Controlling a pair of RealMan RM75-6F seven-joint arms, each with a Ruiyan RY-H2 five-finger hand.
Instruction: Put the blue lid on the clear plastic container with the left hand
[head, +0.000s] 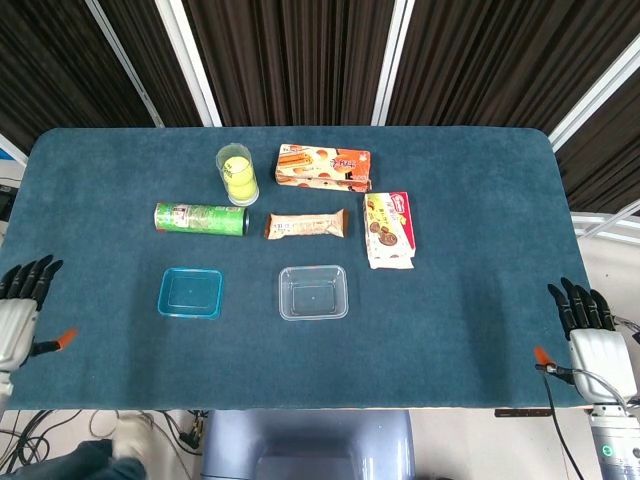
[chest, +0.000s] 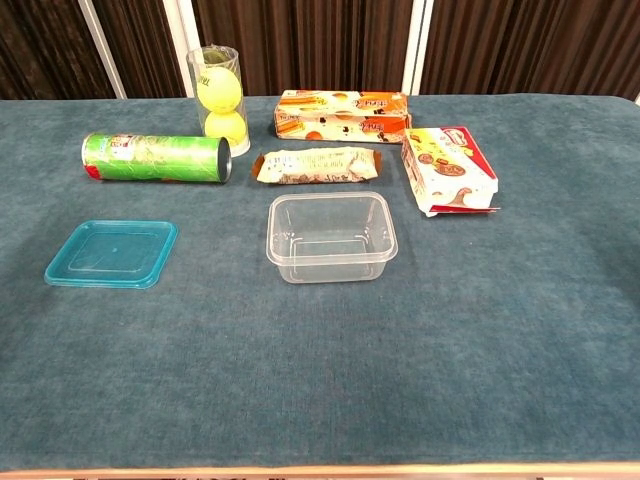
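Observation:
The blue lid lies flat on the teal table, left of the clear plastic container, which stands upright and uncovered. My left hand is at the table's left edge, well left of the lid, fingers spread and holding nothing. At the right edge near the front corner, my right hand stays with its fingers apart and nothing in it. Neither hand shows in the chest view.
Behind the lid lies a green chip can on its side, and a clear tube of tennis balls stands further back. A snack bar and two biscuit boxes lie behind and right of the container.

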